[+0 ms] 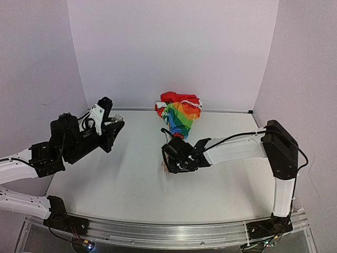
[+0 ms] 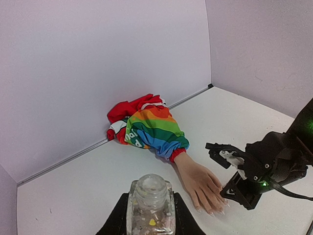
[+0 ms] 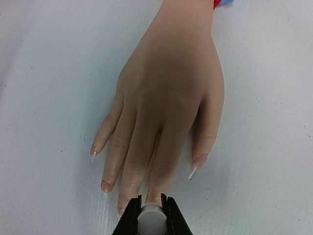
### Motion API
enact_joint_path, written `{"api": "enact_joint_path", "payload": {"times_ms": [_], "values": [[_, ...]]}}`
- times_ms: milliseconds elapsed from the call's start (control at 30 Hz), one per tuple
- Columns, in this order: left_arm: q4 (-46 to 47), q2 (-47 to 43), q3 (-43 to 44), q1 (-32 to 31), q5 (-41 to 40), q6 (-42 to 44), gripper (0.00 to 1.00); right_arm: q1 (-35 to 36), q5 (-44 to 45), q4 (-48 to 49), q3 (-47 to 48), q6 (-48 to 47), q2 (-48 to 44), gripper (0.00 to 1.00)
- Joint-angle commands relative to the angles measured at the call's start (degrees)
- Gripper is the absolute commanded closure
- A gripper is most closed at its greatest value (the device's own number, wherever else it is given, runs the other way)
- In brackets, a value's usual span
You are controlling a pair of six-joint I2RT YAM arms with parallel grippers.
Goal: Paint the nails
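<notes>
- Right wrist view had the best look at the tiny nails (image 3: pixel 106 186): pale, longish, with clear tips, at the ends of a pale flesh-coloured fake hand (image 3: pixel 168 93).
- That hand lay flat, palm down, on the white table (image 1: pixel 131 174), around the middle and a bit toward the back, with its fingers spread slightly and pointing toward the arms' bases.
- Its wrist ran into a rainbow-striped fabric sleeve (image 2: pixel 154 128), bunched in a heap near the back wall with some red cloth at the far end.
- The right gripper (image 3: pixel 149 210) hung right at the fingertips, its jaws pinched on a small round pale-grey cap (image 3: pixel 149 223).
- The cap sat over the tip of the index finger, so that nail was hidden; couldn't tell if anything was actually touching it.
- From the top camera, the right gripper (image 1: pixel 176 158) covered most of the hand, and only the sleeve (image 1: pixel 180 117) really showed.
- The left gripper (image 2: pixel 150 220) was well off to the left, raised above the table and clamped around a small clear ribbed-neck bottle (image 2: pixel 150 188), held upright with its mouth open.
- Pale lilac walls (image 1: pixel 174 47) boxed in the table at the back and both sides.
</notes>
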Motion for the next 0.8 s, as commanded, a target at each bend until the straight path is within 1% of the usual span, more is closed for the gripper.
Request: {"api": "enact_joint_path", "payload": {"times_ms": [0, 767], "values": [[0.4, -1.0, 1.8, 0.3, 0.0, 0.0, 1.00, -0.3, 0.5, 0.3, 0.0, 0.5, 0.8, 1.00], [0.6, -0.8, 1.9, 0.3, 0.2, 0.0, 1.00, 0.9, -1.4, 1.5, -2.1, 1.3, 0.1, 1.00]]}}
